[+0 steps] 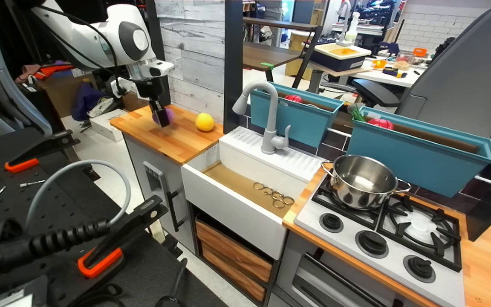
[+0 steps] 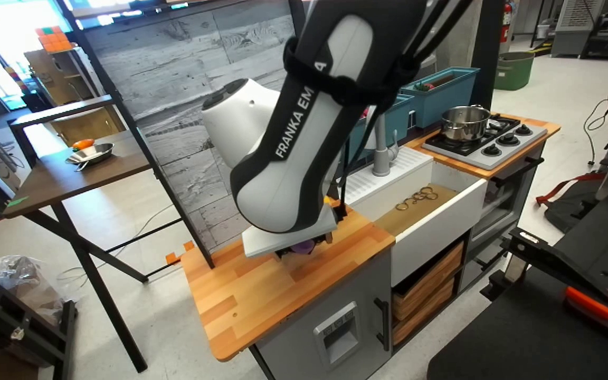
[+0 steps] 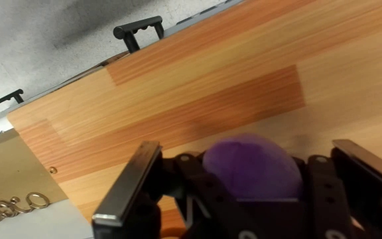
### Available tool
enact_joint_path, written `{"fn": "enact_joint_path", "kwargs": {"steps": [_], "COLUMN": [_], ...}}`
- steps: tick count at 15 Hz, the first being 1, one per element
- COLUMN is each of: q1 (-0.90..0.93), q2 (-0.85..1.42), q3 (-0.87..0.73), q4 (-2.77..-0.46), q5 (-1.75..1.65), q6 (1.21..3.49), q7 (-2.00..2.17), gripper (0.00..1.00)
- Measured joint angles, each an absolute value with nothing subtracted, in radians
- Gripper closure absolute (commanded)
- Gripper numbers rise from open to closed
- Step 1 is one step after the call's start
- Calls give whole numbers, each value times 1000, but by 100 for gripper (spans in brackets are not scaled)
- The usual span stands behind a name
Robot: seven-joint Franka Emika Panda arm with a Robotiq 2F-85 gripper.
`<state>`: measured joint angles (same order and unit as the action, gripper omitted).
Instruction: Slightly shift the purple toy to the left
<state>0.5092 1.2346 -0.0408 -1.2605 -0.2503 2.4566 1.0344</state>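
Note:
The purple toy (image 3: 254,169) is roundish and sits between the fingers of my gripper (image 3: 249,156) in the wrist view, with dark finger parts against both its sides. In an exterior view the toy (image 1: 170,114) shows on both sides of the near black finger, over the left wooden counter (image 1: 139,128). In an exterior view only a small purple part (image 2: 303,247) shows under the arm, and most of my gripper is hidden there. My gripper appears shut on the toy, close to the counter top. I cannot tell whether the toy touches the wood.
A yellow ball (image 1: 204,122) lies on the same counter, near the grey plank wall (image 1: 194,55). A white sink (image 1: 228,215) with a tall grey faucet (image 1: 267,115) and several metal rings adjoins the counter. A steel pot (image 1: 362,181) stands on the stove beyond.

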Motion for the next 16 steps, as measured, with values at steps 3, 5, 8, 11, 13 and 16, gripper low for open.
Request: {"fn": "enact_joint_path", "kwargs": {"steps": [3,5,8,11,13,16], "q1": [530,545,558,563,563,563], "q2": [1226,1231,1250,1288,1314,1334], "q3": [-13,2,17,26,26,22], "q4": [-1239,-1225,-1215,-1190,-1164,-1121], "q5": [-233,-220,-198,-177,-170,-170], "q6": [2454,2451,2445,2412,2392,2352], "q7": [1030,1027,1017,1003,997,990], "gripper": [100,100,100,100,76,60]}}
